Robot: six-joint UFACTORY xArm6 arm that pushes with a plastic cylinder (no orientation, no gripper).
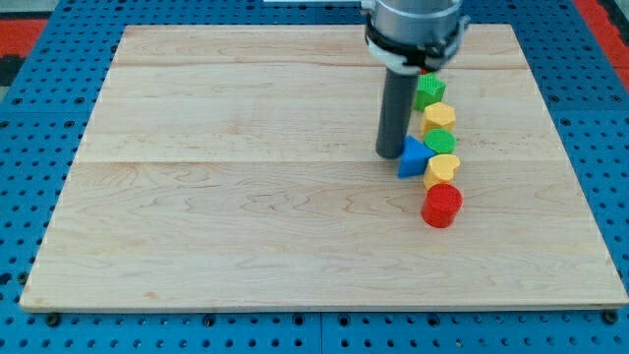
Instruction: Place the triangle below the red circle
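The blue triangle (414, 157) lies on the wooden board (226, 197), touching the left side of the column of blocks. My tip (389, 154) is at the triangle's upper left edge, touching it. The red circle (442, 206) is the lowest block in the column, just below and right of the triangle. A yellow heart (444, 168) sits between them on the right.
Above the yellow heart run a green block (439, 141), a yellow block (439, 116) and a green star (429, 91). The arm's body hides the blocks at the top of the column.
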